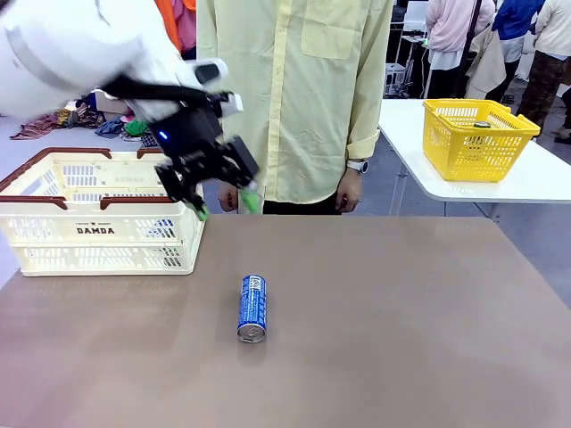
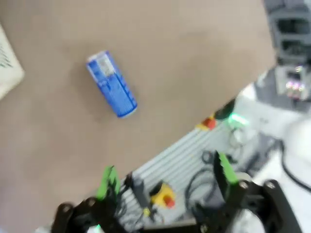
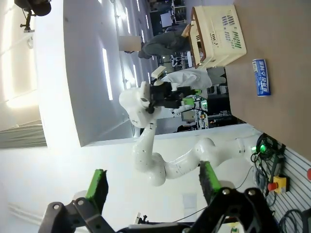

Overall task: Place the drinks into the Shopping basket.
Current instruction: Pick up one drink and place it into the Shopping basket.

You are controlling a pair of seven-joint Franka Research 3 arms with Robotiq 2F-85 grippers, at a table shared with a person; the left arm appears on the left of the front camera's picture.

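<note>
Wide hall at the back, grey floor (image 1: 36,152) strewn at the far left with a heap of coloured clothes (image 1: 62,120), other people (image 1: 464,36) standing far off at the upper right. Nearer, brown matte table (image 1: 401,339), spreading across the whole foreground of the front view. Past its far right corner, white side table (image 1: 544,183) bearing a yellow mesh basket (image 1: 473,143). Against the far edge, person (image 1: 294,89) in a pale yellow shirt, arms hanging, watch (image 1: 357,166) on one wrist. On the table's far left corner, Shopping basket (image 1: 98,214): cream, slotted walls, dark red-brown rim, black DAMDA print facing the camera. Reaching in from the upper left, white left arm (image 1: 71,53), bent down over the table beside the basket's right end. At its tip, left gripper (image 1: 227,208): hangs in the air above the table, fingers spread wide, green pads apart, nothing between them. Seen from the right wrist, right gripper (image 3: 153,174), likewise spread wide and empty, held away from the table, with the scene turned sideways and bright wall and ceiling beyond it. Out on the open middle of the table, blue can (image 1: 252,308): lies on its side, silver end toward the camera, well apart from the basket, touched by nothing.
</note>
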